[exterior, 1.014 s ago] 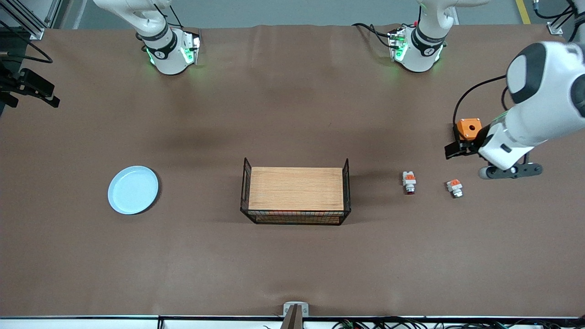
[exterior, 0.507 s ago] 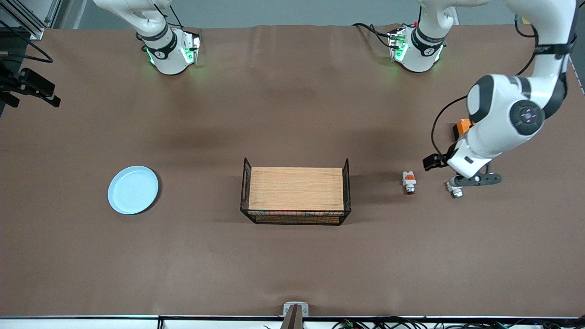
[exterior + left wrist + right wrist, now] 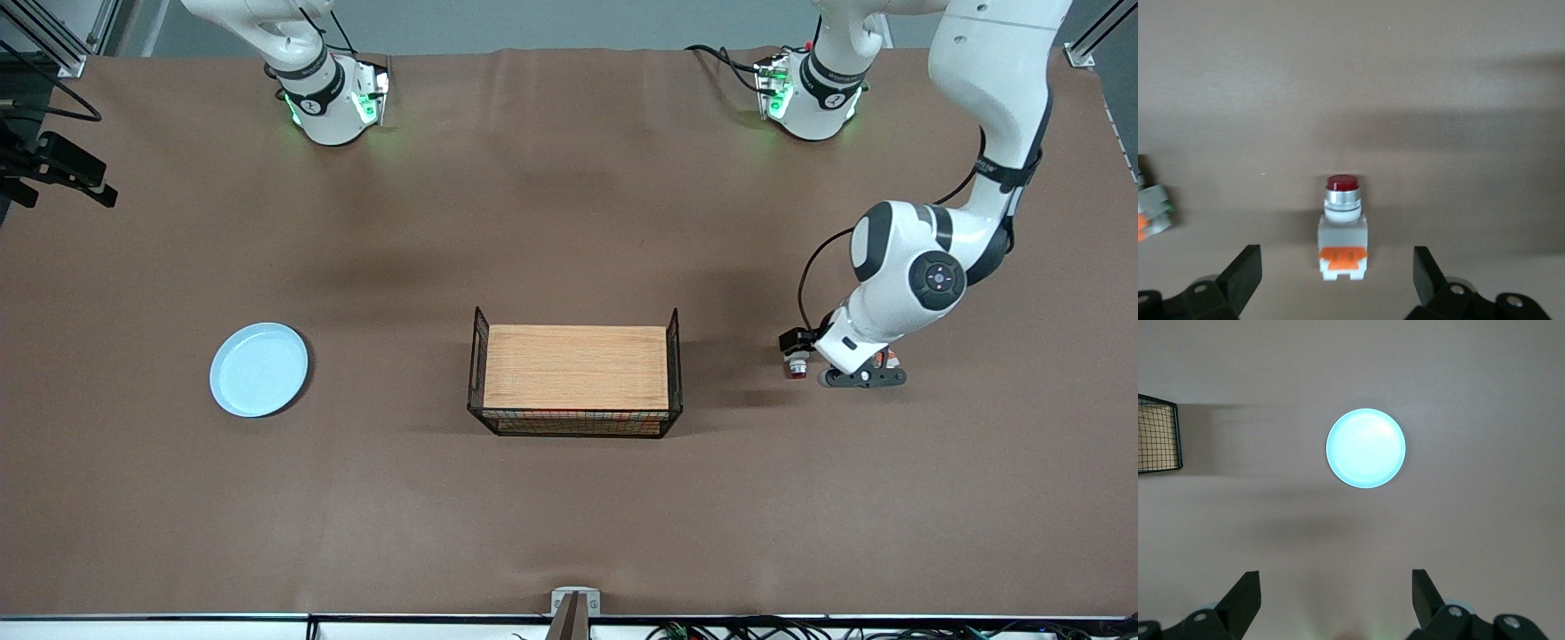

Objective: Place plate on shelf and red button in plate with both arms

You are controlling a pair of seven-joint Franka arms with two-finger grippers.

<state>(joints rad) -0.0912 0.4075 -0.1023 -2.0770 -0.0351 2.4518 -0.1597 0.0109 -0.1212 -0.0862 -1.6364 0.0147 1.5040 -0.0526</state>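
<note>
The pale blue plate (image 3: pixel 259 369) lies flat toward the right arm's end of the table and shows in the right wrist view (image 3: pixel 1365 449). The red button (image 3: pixel 797 364) lies toward the left arm's end, partly covered by the left arm's hand (image 3: pixel 852 348). In the left wrist view the red button (image 3: pixel 1343 227) lies on the table, dark red cap pointing away from the fingers. My left gripper (image 3: pixel 1337 280) is open, low over it, a finger on each side without touching. My right gripper (image 3: pixel 1336 600) is open and empty, high above the table with the plate ahead.
A black wire basket (image 3: pixel 576 418) with a wooden board on top stands mid-table between plate and button; its corner shows in the right wrist view (image 3: pixel 1158 433). A similar switch part (image 3: pixel 1151 212) lies beside the red button. The orange box is hidden by the left arm.
The left arm has swung from over the orange box toward the basket and come down over the red button. The plate, basket and button have not moved.
</note>
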